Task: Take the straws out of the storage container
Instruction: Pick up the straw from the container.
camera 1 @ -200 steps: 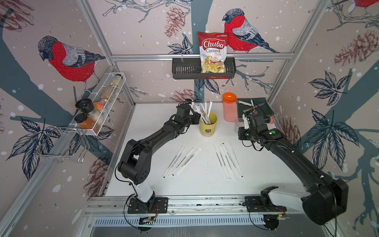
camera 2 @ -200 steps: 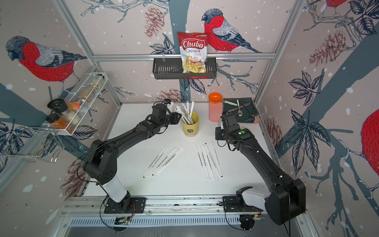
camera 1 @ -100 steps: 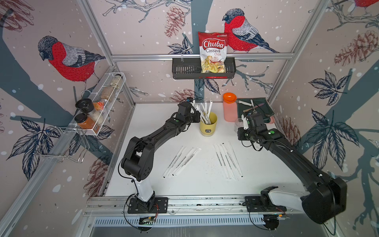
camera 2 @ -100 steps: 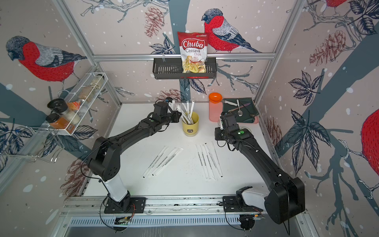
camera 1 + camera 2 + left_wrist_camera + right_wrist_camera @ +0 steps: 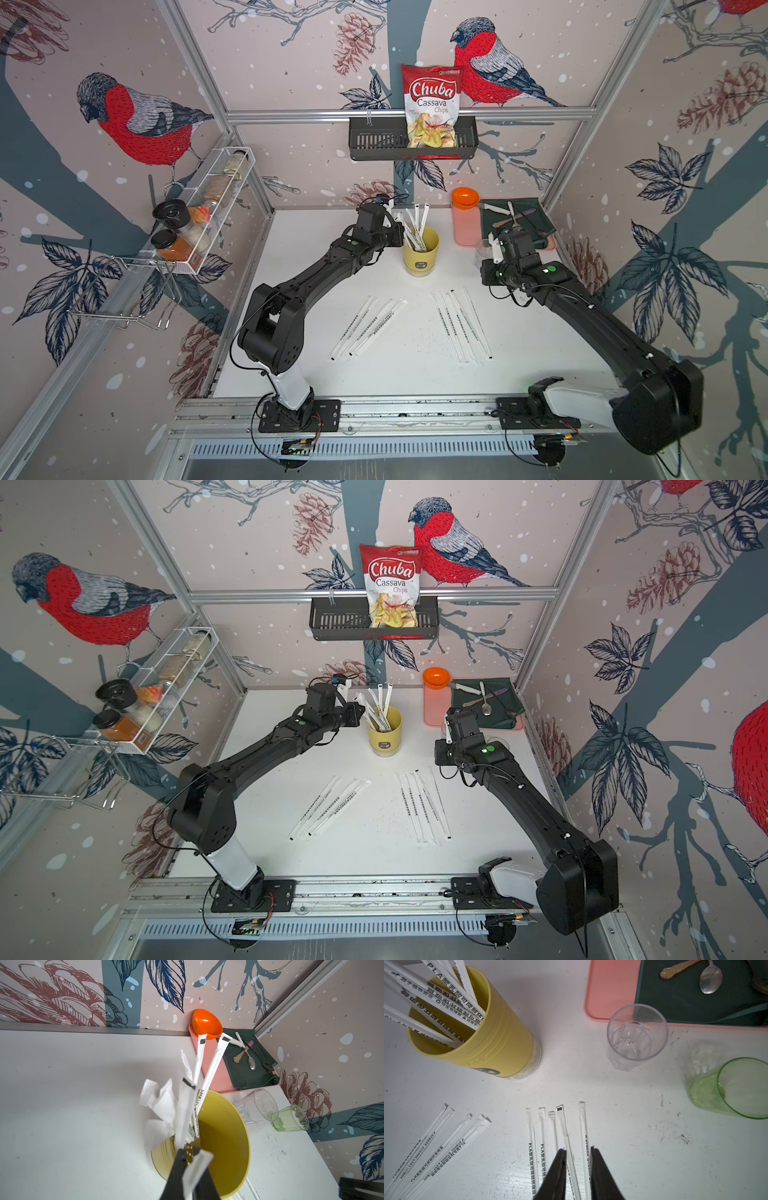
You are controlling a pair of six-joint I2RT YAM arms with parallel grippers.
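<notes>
The left gripper (image 5: pixel 188 1155) has edged in to the rim of the pale yellow cylindrical plastic storage container (image 5: pixel 420 257). Its jaws have closed tight on one of the long thin straws (image 5: pixel 417 224) in white printed paper wrappers, as the left wrist view shows. The right arm has not shifted.

The flat white table (image 5: pixel 374 374) carries everything. Along its far right edge lies a rectangular pink plastic tray (image 5: pixel 467 232) under a dark green cloth (image 5: pixel 523 216) with a metal spoon (image 5: pixel 710 980) on it. The storage container stands upright near the back, between the two arms, and several straws lean out of it in a fan. Just off the tray's corner stand a clear plastic drinking glass (image 5: pixel 636 1043) and, beside it, a pale green glass (image 5: pixel 726 1088).

The right gripper (image 5: pixel 577 1152) hovers with its jaws narrowly apart and nothing between them. Below it five straws lie side by side on the table (image 5: pixel 461 324). A second loose group (image 5: pixel 365 328) lies in front of the left arm, well apart from the first.
</notes>
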